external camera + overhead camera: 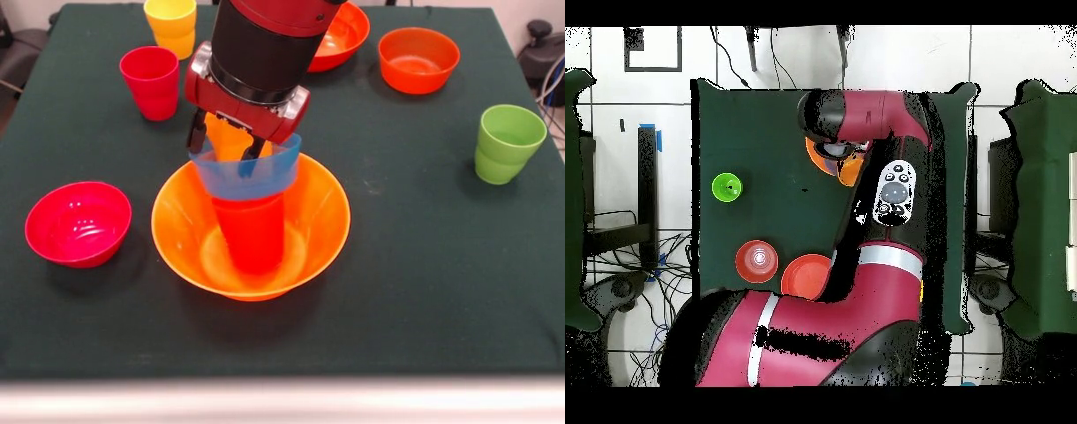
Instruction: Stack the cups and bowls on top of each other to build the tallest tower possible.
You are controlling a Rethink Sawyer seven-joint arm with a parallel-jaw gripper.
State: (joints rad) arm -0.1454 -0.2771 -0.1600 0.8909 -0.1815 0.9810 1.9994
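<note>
The tower stands mid-table: a large orange bowl (313, 230) holds an upright red-orange cup (252, 234), and a light blue bowl (256, 177) sits on that cup. An orange cup (231, 137) stands in the blue bowl. My gripper (226, 141) comes down from above, its black fingers (196, 132) on either side of the orange cup, open. In the overhead view the arm hides the gripper, and only an edge of the orange bowl (850, 170) shows. The dark blue bowl is out of view.
A crimson cup (150, 81) and a yellow cup (171, 25) stand far left. A red-orange bowl (344, 35) and an orange-red bowl (418, 58) are far right. A green cup (508, 141) stands right, a magenta bowl (78, 223) near left.
</note>
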